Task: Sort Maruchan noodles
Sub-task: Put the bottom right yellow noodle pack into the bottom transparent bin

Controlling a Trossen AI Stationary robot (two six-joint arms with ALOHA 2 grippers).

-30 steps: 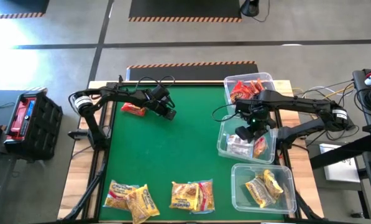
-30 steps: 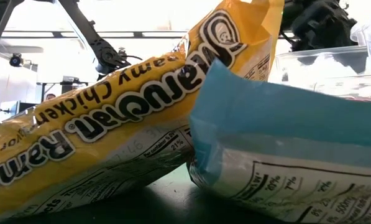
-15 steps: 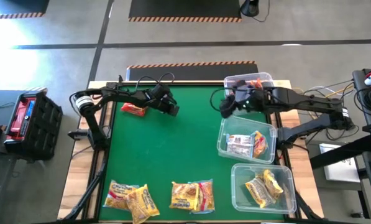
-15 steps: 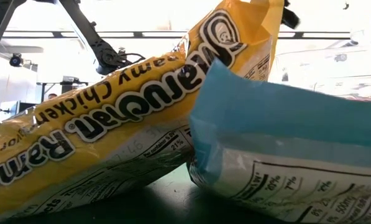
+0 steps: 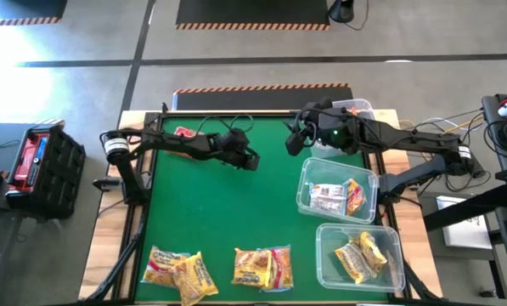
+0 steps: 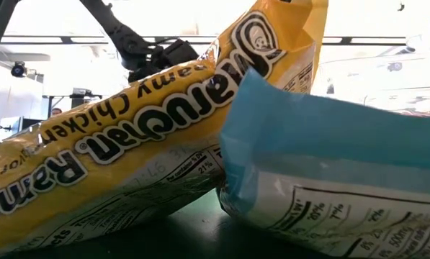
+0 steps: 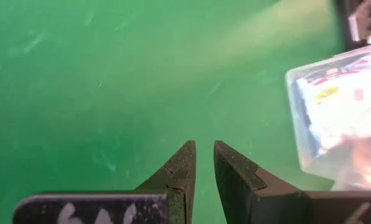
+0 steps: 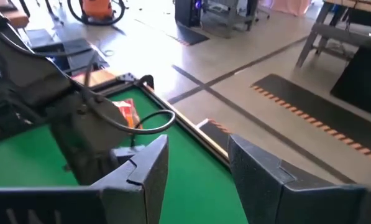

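Red packet (image 5: 183, 133): lies at table's far-left edge, beside left arm.
Left gripper (image 7: 204, 163): nearly closed, empty, mid-table.
Right gripper (image 8: 194, 168): parted, empty.
Advice: approach flat, pinch the crinkly edge.

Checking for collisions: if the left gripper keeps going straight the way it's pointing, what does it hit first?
Probably the green table top just ahead; the left gripper, nearly shut and empty, points down toward bare green mat, though depth is unclear.

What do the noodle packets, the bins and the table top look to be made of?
Noodle packets: thin glossy printed plastic film, judging by the crinkles and sheen. Bins: clear rigid plastic; contents show through the walls. Table top: matte green covering, possibly felt or a mat.
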